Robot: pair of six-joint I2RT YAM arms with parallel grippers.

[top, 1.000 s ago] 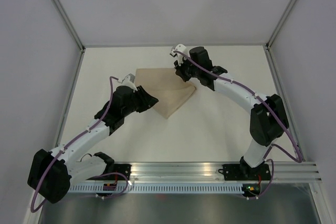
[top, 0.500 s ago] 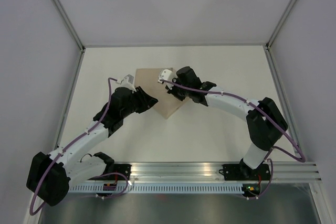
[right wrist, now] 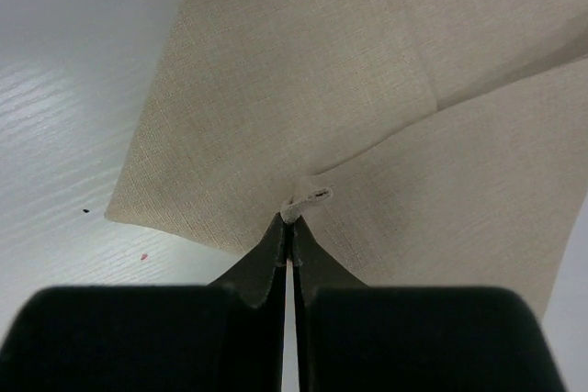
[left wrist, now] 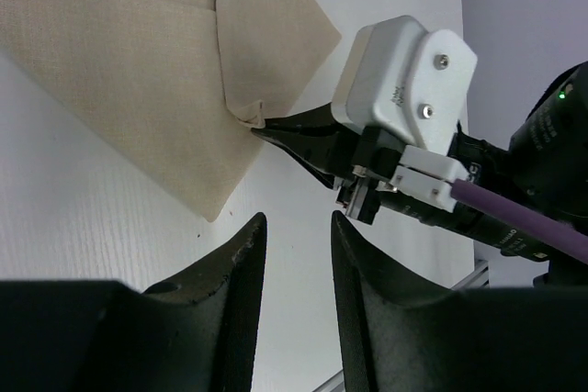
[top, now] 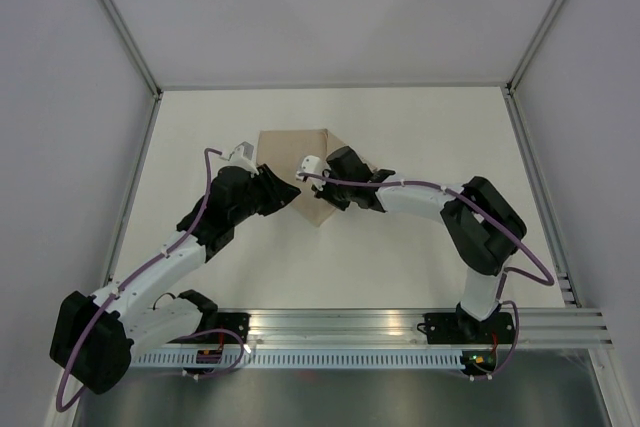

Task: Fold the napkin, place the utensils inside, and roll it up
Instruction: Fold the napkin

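Observation:
The beige napkin (top: 292,150) lies on the white table, partly doubled over itself. My right gripper (top: 304,180) is shut on one corner of the napkin (right wrist: 304,199) and holds it low over the cloth near the front point. In the left wrist view the right gripper's dark fingers (left wrist: 303,135) pinch a small pucker at a fold edge of the napkin (left wrist: 129,61). My left gripper (left wrist: 299,227) stands open just off the napkin's near corner, with only bare table between its fingers. In the top view the left gripper (top: 294,196) sits beside the right one. The utensils are out of view.
White walls with metal posts close in the table on the left, back and right. A metal rail (top: 400,323) carrying both arm bases runs along the near edge. The right arm's forearm (top: 420,195) stretches low across the table's middle.
My right gripper has carried the napkin's corner from the far right side leftward and nearer, drawing the cloth over itself. The left arm has barely moved.

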